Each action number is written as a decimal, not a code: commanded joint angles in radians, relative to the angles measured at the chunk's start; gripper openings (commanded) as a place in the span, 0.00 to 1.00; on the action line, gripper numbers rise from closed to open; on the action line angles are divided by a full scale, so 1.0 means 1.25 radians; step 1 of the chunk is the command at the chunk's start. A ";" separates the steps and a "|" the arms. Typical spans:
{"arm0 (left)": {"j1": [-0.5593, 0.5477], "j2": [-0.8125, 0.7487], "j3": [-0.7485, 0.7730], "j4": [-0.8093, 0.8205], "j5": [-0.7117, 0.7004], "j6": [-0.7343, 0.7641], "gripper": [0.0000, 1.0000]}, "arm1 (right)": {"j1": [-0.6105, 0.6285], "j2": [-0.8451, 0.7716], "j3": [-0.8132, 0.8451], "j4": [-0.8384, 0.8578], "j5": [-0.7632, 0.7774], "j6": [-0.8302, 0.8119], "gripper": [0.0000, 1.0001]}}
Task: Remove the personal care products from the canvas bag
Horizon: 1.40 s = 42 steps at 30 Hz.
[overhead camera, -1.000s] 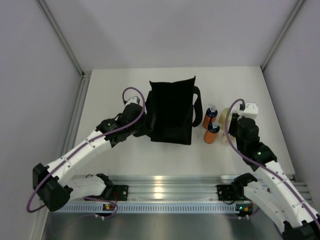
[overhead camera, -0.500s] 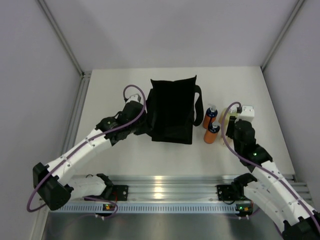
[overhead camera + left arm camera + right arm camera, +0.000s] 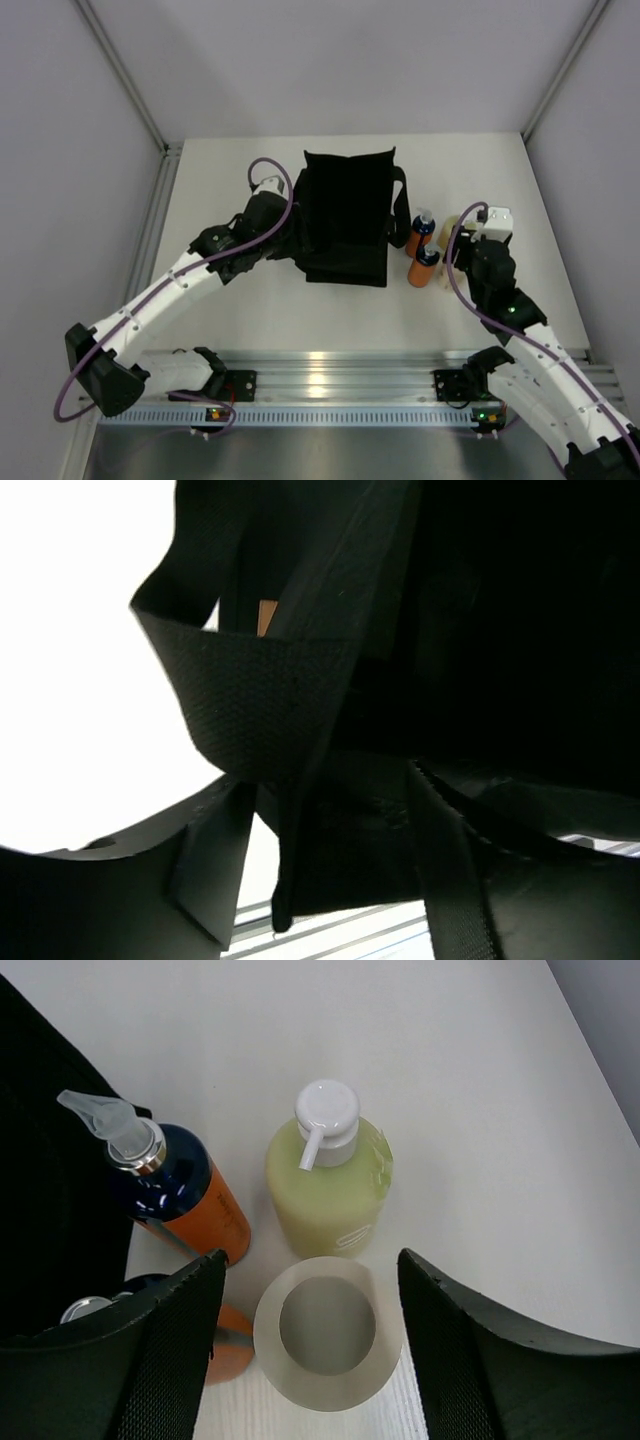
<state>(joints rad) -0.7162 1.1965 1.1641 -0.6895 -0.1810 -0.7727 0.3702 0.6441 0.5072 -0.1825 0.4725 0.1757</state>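
Bag (image 3: pixel 345 215) at mid-frame in the top view, black and boxy, standing on the white desk (image 3: pixel 470 170), one strap (image 3: pixel 400 200) hanging down its right side. Four bottles out of it, clustered just right of the bag.

Upper orange bottle (image 3: pixel 418 232) and lower orange bottle (image 3: pixel 425 268) upright, close together, nearest the bag. In the right wrist view, upper orange bottle (image 3: pixel 185 1200) at left with dark shoulder and clear pump, close against the bag's fabric (image 3: pixel 50 1160). Lower orange bottle (image 3: pixel 225 1355) at bottom left, mostly hidden behind a finger. Green bottle (image 3: pixel 325 1185) at centre, rounded, white pump on top, upright and just right of the upper orange one. Beige bottle (image 3: pixel 325 1335) directly below it in the frame, seen end-on from above, close to the green bottle; contact impossible to tell.

Right tool (image 3: pixel 313 1290) spread wide, hanging over the beige bottle with one finger on each side. Clear gap on the left side; right finger very close, touching or not impossible to tell.

Left tool (image 3: pixel 285 235) at the bag's left edge in the top view. From the left wrist, jaws apart at the lower corners, a strap loop (image 3: pixel 250 710) and dark folds of fabric between them. Small orange patch (image 3: pixel 267 617) showing through a gap near the top.
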 commanded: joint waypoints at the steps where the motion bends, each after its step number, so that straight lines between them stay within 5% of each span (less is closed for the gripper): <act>1: -0.001 0.004 0.066 -0.017 -0.033 0.025 0.68 | -0.009 -0.020 0.074 0.023 -0.011 -0.010 0.68; 4: -0.001 0.004 0.096 -0.030 -0.067 0.049 0.76 | -0.010 -0.016 0.157 -0.022 -0.011 -0.025 0.72; 5: 0.000 0.005 0.117 -0.034 -0.077 0.056 0.98 | -0.009 -0.012 0.177 -0.037 -0.013 -0.034 0.73; 10: 0.000 0.020 0.180 -0.046 -0.145 0.106 0.99 | -0.010 0.025 0.305 -0.152 -0.023 -0.047 0.98; 25: 0.130 0.052 0.392 -0.118 -0.389 0.272 0.99 | -0.010 0.069 0.716 -0.529 -0.026 -0.017 1.00; 33: 0.137 -0.103 0.278 -0.120 -0.595 0.299 0.99 | -0.010 0.032 0.829 -0.701 -0.010 -0.020 1.00; 42: 0.139 -0.305 0.105 -0.121 -0.524 0.260 0.99 | -0.010 -0.054 0.768 -0.756 0.015 -0.014 1.00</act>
<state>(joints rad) -0.5446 0.8696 1.3392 -0.8436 -0.8528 -0.4282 0.3698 0.6025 1.4944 -1.0668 0.4622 0.1440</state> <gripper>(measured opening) 0.987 0.993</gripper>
